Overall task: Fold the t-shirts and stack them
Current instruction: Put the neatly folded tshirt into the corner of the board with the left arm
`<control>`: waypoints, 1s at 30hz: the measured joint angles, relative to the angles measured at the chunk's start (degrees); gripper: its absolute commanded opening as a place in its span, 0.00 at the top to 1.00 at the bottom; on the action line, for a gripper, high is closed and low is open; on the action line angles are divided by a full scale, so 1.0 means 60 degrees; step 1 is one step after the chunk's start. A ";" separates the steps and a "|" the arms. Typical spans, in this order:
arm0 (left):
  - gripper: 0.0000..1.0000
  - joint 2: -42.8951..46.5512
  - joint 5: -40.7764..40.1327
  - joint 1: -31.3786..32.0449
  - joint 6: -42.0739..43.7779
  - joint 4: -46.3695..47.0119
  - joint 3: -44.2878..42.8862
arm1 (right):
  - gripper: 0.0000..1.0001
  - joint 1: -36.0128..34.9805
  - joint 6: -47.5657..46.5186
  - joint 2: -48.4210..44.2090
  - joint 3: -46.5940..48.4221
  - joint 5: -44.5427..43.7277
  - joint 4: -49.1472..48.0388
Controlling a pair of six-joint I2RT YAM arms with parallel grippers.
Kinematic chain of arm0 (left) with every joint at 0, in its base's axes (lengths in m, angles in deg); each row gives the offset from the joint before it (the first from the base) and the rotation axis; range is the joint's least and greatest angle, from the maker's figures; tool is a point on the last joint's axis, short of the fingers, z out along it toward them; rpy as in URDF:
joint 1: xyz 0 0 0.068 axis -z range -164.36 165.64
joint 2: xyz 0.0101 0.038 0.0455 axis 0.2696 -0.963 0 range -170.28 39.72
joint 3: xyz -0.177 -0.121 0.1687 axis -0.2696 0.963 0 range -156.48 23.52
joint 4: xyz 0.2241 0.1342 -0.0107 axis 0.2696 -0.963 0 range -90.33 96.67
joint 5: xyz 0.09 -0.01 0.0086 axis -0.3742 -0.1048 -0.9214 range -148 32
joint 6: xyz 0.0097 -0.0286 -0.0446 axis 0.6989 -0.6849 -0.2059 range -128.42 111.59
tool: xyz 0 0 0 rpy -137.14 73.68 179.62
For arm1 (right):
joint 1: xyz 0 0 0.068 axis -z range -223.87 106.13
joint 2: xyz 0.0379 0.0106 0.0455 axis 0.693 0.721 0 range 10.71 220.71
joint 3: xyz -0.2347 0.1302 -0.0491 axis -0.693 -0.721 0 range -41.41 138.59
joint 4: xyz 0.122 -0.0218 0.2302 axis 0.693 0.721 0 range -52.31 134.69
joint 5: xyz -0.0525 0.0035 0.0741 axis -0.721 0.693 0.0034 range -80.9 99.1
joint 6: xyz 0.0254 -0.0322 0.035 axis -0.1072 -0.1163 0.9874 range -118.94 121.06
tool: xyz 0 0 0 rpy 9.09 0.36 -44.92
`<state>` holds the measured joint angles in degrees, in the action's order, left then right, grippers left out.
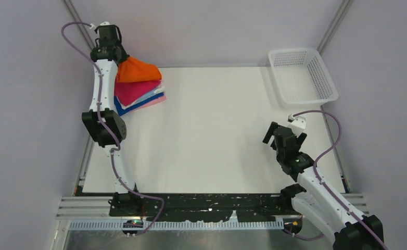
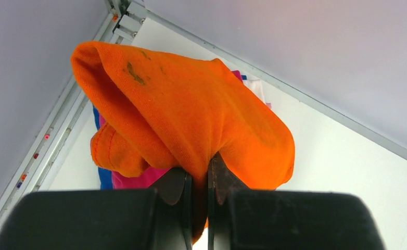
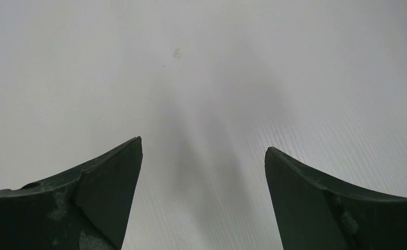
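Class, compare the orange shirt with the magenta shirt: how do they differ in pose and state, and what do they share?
The orange shirt is pinched in the left arm's jaws; the magenta shirt is not gripped. The orange shirt is bunched up; the magenta shirt lies folded flat. The orange shirt is on top, the magenta shirt under it. Both sit at the far left corner of the table.

Bunched orange shirt [image 1: 138, 70] hanging in folds over neat stack [image 1: 136, 94] of magenta, white, blue, pink shirts, far left.
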<state>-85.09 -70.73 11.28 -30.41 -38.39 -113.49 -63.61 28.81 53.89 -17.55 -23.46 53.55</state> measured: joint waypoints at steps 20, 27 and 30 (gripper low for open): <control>0.83 0.0255 0.1166 -0.1184 -0.0007 -0.2149 0.0962 | 0.05 0.0000 0.0007 0.0324 0.0026 -0.0069 0.0004; 0.12 0.0055 0.1421 -0.1577 0.0284 -0.2306 0.1322 | 0.05 0.0000 0.0011 0.0368 0.0098 -0.0069 0.0007; 0.00 -0.0113 0.1413 -0.1610 0.0328 -0.2503 0.1180 | 0.05 0.0000 0.0015 0.0390 0.0138 -0.0073 0.0007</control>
<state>-85.77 -62.25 1.62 -28.45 -53.41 -106.40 -63.61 28.90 56.22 -16.72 -23.90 53.59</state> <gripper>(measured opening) 0.887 0.952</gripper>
